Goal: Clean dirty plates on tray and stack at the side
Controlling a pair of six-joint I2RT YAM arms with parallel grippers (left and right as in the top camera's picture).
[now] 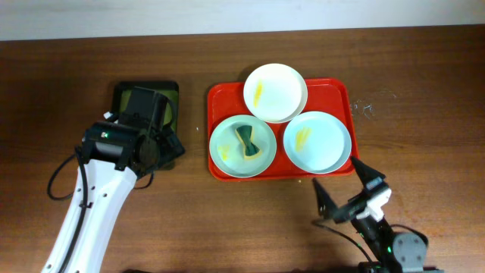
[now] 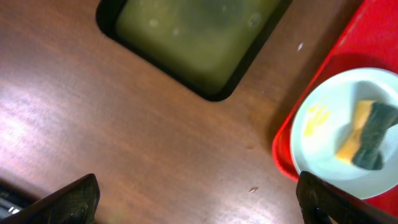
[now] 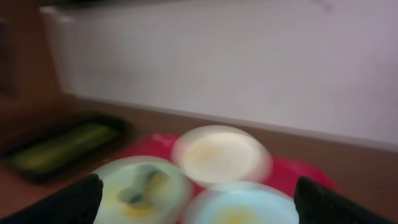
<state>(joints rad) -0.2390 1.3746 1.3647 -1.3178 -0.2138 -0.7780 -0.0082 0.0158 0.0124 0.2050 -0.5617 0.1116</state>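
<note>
left pincer (image 2: 199, 204) spread, sponge (image 2: 367, 134) on plate (image 2: 320, 152)

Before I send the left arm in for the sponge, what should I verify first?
1. Left gripper open, nothing between its fingers: ok.
2. Right gripper open, off the red tray: ok.
3. Sponge lying exposed in the left pale blue plate: ok.
4. Plates clean: not ok. There are yellow smears on that plate, the cream-white plate and the right pale blue plate.
5. Whether the dark tray holds liquid: cannot tell. Its inside looks greenish.
</note>
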